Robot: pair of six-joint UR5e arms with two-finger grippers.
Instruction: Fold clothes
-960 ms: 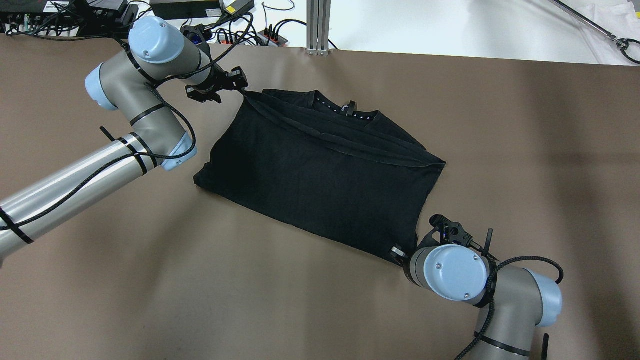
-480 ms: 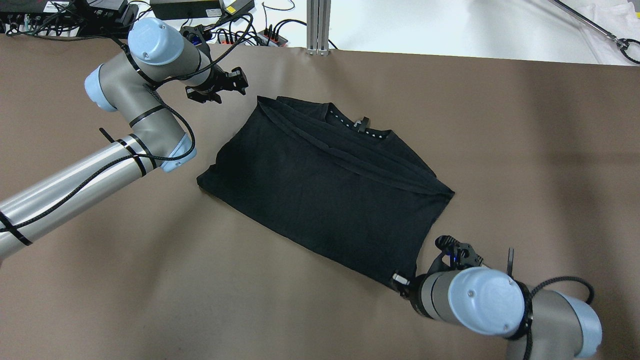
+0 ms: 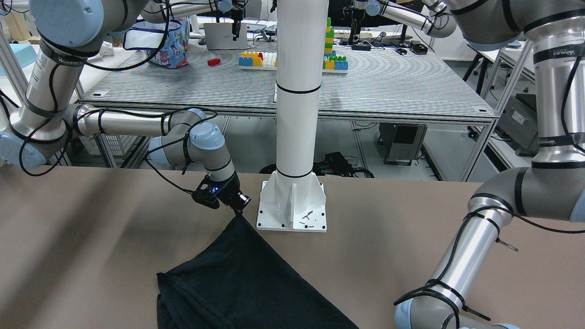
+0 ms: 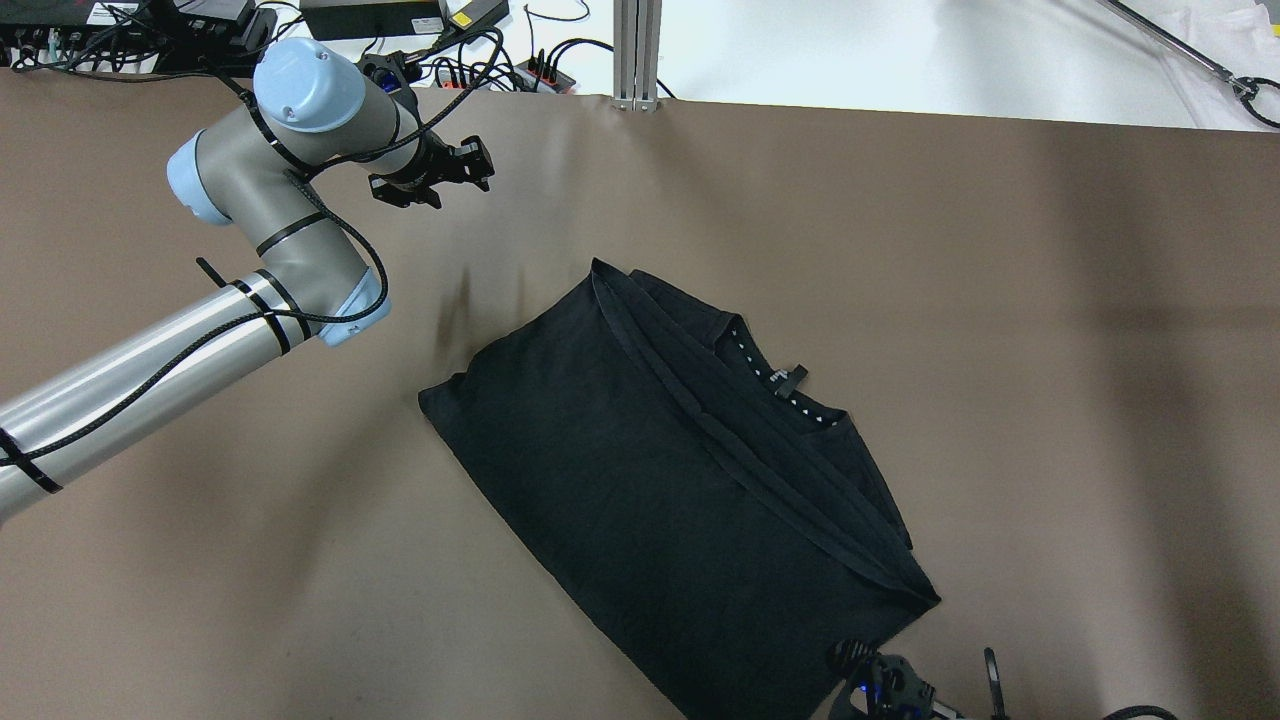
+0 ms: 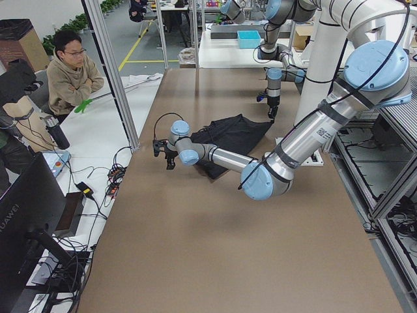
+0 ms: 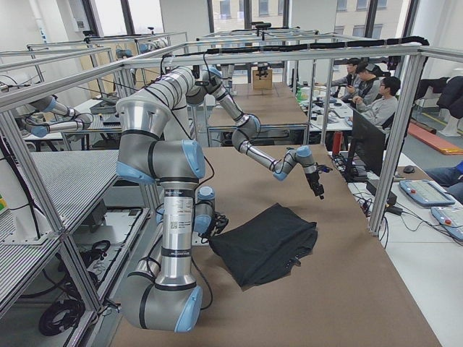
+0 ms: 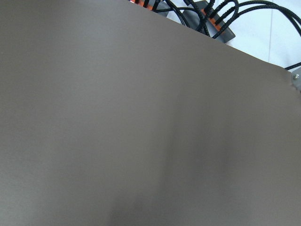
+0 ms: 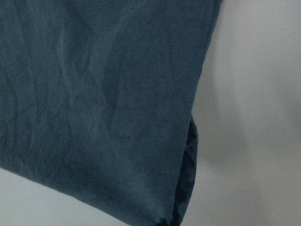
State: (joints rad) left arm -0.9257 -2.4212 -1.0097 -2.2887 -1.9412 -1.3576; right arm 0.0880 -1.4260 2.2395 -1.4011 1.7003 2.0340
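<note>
Right gripper [image 3: 238,211] pinches a corner of the clothes [image 4: 680,500], which lie part-folded on the table [image 4: 1000,300], robot-side right. Left gripper [image 4: 478,165] hangs open, empty, well apart. Judgement: drag low and slowly so layers stay aligned.

Looks down on the desk [image 4: 1000,250] from behind the robot [image 4: 280,130]; faces it from across; sights along it from both ends, farther back; hugs the surface at each wrist. Shares the black garment [image 4: 680,500] across all four wide views.
</note>
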